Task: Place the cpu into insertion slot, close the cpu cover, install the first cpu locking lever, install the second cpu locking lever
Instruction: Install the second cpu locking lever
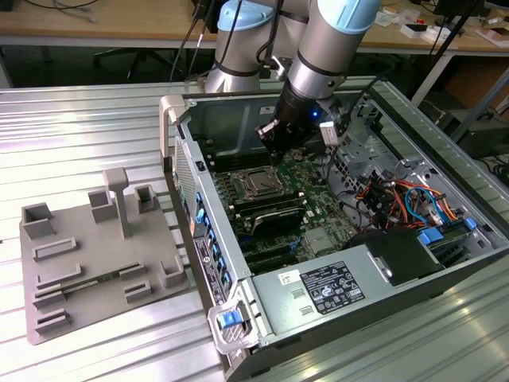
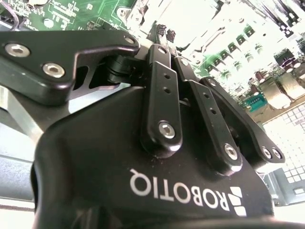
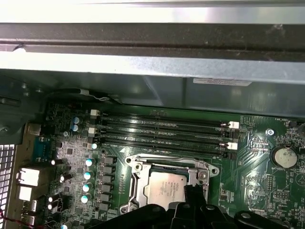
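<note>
Your gripper (image 1: 274,153) low inside the open computer case (image 1: 445,263), just above the insertion slot (image 1: 258,185), fingers (image 2: 164,33) pressed together on nothing, the cpu (image 3: 164,191) seated in the slot, the cpu cover (image 3: 169,164) down around it, RAM slots (image 3: 162,131) just beyond.

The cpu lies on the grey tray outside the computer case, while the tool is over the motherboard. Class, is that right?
No. The first wrist view shows the cpu in the insertion slot; the tool is indeed over the motherboard.
</note>
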Controlling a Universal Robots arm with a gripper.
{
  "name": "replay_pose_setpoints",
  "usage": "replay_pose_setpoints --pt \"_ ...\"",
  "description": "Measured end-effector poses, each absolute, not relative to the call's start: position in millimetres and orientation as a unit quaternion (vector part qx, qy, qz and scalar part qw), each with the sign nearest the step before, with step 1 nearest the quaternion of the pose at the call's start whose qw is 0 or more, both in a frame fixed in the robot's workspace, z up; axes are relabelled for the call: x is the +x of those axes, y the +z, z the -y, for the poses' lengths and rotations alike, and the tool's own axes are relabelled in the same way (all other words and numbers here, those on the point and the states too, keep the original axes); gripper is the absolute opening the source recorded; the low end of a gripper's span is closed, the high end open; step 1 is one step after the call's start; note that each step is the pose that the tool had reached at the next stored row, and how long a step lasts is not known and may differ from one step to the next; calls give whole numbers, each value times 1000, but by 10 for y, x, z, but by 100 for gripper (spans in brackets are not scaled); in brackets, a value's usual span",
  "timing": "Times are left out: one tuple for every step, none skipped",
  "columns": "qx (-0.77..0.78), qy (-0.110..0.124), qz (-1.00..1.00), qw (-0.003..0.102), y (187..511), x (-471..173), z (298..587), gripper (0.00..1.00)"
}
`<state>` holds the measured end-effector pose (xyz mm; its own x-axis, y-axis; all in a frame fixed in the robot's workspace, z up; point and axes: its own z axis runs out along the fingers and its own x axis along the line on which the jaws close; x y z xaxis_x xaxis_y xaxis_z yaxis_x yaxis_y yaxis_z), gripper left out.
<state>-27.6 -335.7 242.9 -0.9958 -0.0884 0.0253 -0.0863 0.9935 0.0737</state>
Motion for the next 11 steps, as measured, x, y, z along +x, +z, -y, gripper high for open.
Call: replay_pose_setpoints --pt "44 -36 998 14 2428 -276 3368 11" --pt "44 -36 998 14 2428 -276 3382 11" --pt "44 -36 998 14 2429 -275 3389 11" --pt "44 -36 998 14 2429 -275 3400 11" --pt "44 -36 998 14 2429 -275 3407 11" --pt "44 -36 998 14 2429 -275 3413 11" --pt "44 -36 998 14 2428 -274 3424 11" --pt "44 -36 998 14 2428 -274 3431 11" --pt "44 -36 998 14 2429 -274 3438 11" --pt "44 -36 998 14 2429 -274 3449 11" --pt "44 -36 998 14 2428 -273 3463 11"
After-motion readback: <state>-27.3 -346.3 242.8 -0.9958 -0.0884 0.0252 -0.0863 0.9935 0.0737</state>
